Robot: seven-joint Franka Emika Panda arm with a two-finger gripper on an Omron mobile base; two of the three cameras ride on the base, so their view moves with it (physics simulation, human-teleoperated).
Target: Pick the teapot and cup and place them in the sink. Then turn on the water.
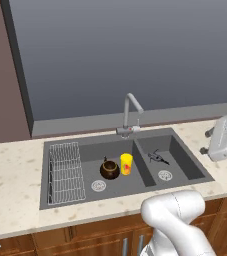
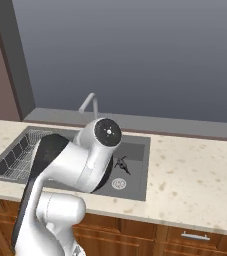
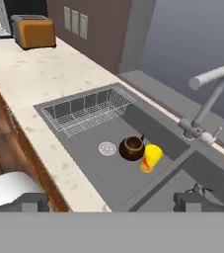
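Nearest me, my pincer [image 3: 111, 202] stands wide apart and holds nothing, above the speckled stone worktop [image 3: 39, 79]. Beyond it, the dark grey sink [image 1: 150, 177] holds the squat round brown teapot [image 1: 109, 169] and the yellow cup [image 1: 126, 163], just beside each other in the basin with the wire rack [image 1: 65, 172]. The other basin holds a small dark thing I can't make out. Behind stands the grey gooseneck faucet [image 1: 131, 114].
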